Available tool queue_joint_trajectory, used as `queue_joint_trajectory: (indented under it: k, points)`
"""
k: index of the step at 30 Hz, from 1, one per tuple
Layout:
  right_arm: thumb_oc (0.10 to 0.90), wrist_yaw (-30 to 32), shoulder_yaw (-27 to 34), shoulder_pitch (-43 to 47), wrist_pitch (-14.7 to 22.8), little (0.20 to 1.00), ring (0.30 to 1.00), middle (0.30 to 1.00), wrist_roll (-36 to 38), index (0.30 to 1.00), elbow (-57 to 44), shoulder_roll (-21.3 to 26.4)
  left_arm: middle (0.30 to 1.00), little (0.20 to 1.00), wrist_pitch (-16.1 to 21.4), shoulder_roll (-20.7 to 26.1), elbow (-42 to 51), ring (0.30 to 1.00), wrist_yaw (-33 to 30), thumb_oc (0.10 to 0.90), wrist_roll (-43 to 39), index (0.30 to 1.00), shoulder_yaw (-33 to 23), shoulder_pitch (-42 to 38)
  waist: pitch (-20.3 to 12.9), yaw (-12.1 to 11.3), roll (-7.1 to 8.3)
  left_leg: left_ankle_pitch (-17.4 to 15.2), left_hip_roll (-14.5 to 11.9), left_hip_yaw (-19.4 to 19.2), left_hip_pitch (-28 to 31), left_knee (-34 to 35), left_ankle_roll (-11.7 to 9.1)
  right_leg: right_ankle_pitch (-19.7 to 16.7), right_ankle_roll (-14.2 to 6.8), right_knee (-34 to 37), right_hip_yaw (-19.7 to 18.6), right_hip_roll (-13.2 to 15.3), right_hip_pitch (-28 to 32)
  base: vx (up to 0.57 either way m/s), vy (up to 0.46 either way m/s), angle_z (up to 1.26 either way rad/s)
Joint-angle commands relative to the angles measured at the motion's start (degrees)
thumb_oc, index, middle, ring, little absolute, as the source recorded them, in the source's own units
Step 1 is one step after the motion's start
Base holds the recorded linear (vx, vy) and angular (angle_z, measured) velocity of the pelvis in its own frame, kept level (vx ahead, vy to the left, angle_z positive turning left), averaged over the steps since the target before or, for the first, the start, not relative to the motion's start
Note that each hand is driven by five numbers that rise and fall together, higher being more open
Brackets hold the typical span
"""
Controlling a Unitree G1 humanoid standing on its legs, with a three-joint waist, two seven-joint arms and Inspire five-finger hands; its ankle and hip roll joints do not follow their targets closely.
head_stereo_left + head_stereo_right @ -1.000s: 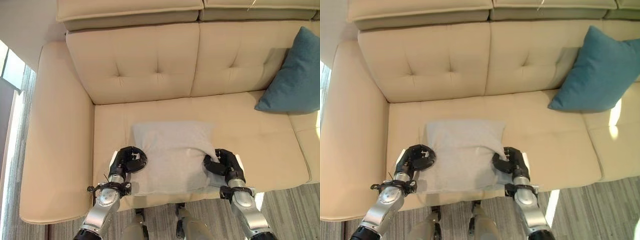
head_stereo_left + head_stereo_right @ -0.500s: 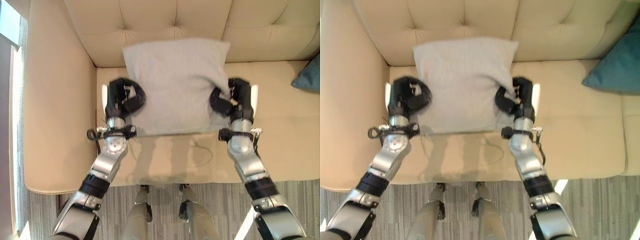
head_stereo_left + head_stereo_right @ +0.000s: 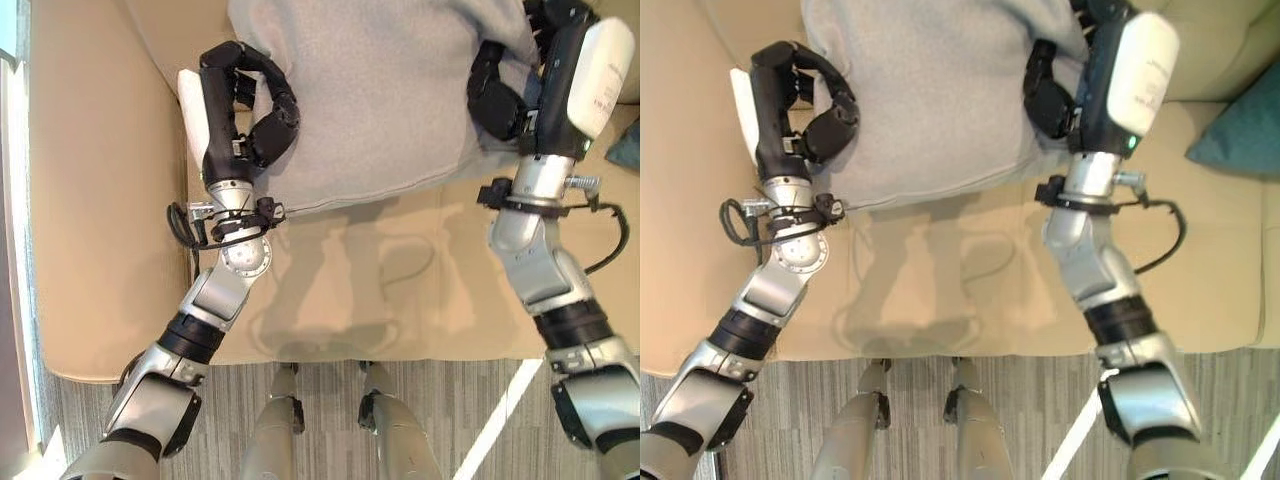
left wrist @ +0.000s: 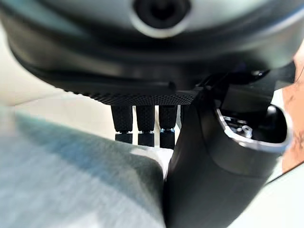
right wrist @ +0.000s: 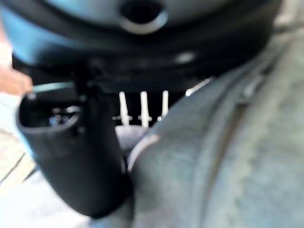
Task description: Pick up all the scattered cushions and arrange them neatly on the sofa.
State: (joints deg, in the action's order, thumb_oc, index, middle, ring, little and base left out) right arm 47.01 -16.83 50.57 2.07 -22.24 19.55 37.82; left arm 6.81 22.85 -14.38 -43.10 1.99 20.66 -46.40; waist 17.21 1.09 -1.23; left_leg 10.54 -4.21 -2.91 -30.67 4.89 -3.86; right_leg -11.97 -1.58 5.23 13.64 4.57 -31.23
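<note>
Downward head stereo; close wrist views.

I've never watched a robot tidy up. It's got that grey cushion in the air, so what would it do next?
Probably carry the grey cushion a little further toward the backrest and lower it. Both the left hand and right hand grip its sides, and it hangs above the sofa seat, casting a shadow.
</note>
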Motion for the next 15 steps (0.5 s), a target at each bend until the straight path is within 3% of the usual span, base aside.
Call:
queue_joint_trajectory:
  k: [1, 4, 5, 7, 8, 10, 11, 15]
  points:
    - [0.4, 5.08, -2.85, 9.65, 3.05, 0.3, 0.3, 0.3, -2.83, 0.3, -2.23, -1.17, 0.3, 0.3, 8.38, 0.89, -0.47, 0.3, -2.44, 0.4, 0.38, 0.3, 3.41, -12.9, -7.73, -0.28, 4.28, -4.1, 1.77, 0.5, -0.58, -0.31, -2.52, 6.22, -7.88, -0.4, -1.76, 2.12, -0.54, -0.01, -0.017, -0.04]
    - [0.4, 4.8, -5.25, 12.69, 2.46, 0.3, 0.3, 0.3, -1.79, 0.3, 1.36, -0.85, 0.3, 0.3, 8.16, 0.92, -3.94, 0.3, -2.22, 0.4, -0.87, 0.3, 4.7, -15.43, -7.41, -0.3, 4.35, -3.88, 1.7, 0.48, -0.95, -0.33, -2.57, 6.13, -7.94, -0.41, -1.81, 2.1, -0.87, 0.0, -0.003, -0.01]
    - [0.4, 2.91, -10.71, 20.87, 0.61, 0.3, 0.3, 0.3, 5.41, 0.3, 14.04, -3.92, 0.3, 0.3, 7.17, 0.5, -18.19, 0.3, 0.0, 0.4, -8.59, 0.3, 9.37, -26.13, -6.75, -0.32, 4.09, -3.21, 1.47, 0.93, -2.08, -0.34, -2.64, 5.5, -8.06, -0.51, -2.02, 1.94, -2.31, 0.0, 0.0, 0.0]
    - [0.4, 2.21, -12.15, 23.43, 0.67, 0.3, 0.3, 0.3, 7.02, 0.3, 17.36, -4.59, 0.3, 0.3, 7.32, 0.6, -21.17, 0.3, 0.78, 0.4, -9.63, 0.3, 10.13, -29.06, -6.14, -0.13, 3.85, -2.94, 1.56, 1.07, -2.53, -0.29, -2.61, 5.32, -8.12, -0.49, -2.0, 2.02, -2.7, 0.0, 0.0, 0.0]
    - [0.402, -0.97, -14.25, 26.24, 0.71, 0.302, 0.302, 0.302, 11.2, 0.302, 22.3, -6.2, 0.3, 0.3, 6.81, 1.1, -26.35, 0.3, 2.63, 0.4, -11.61, 0.3, 12.33, -33.45, -5.91, 0.01, 3.62, -2.59, 1.62, 1.23, -3.07, -0.23, -2.6, 4.92, -8.18, -0.47, -2.15, 1.93, -3.18, 0.0, 0.0, 0.0]
    - [0.755, -4.08, -16.44, 29.57, 0.94, 0.832, 0.832, 0.832, 16.2, 0.832, 27.92, -7.71, 0.9, 0.9, 6.71, 1.62, -30.72, 0.9, 4.63, 0.8, -14.07, 0.9, 13.72, -36.73, -5.44, 0.12, 3.28, -2.28, 1.76, 1.13, -3.54, -0.13, -2.6, 4.59, -8.17, -0.44, -2.4, 1.79, -3.77, -0.01, 0.007, -0.02]
    - [0.8, -5.56, -17.26, 30.81, 0.91, 0.9, 0.9, 0.9, 18.32, 0.9, 29.97, -8.04, 0.9, 0.9, 6.64, 1.89, -31.89, 0.9, 5.2, 0.8, -14.99, 0.9, 14.13, -37.49, -5.23, 0.12, 3.18, -2.16, 1.79, 1.07, -3.69, -0.11, -2.58, 4.4, -8.21, -0.41, -2.43, 1.78, -3.99, -0.01, 0.006, -0.06]
    - [0.8, -8.76, -18.35, 31.69, 0.93, 0.9, 0.9, 0.9, 23.31, 0.9, 32.25, -8.63, 0.9, 0.9, 6.14, 3.2, -33.33, 0.9, 6.88, 0.8, -16.97, 0.9, 14.17, -37.64, -4.82, 0.18, 2.9, -2.06, 1.92, 1.0, -3.98, -0.09, -2.49, 4.26, -8.24, -0.36, -2.61, 1.64, -4.38, 0.0, 0.003, -0.03]
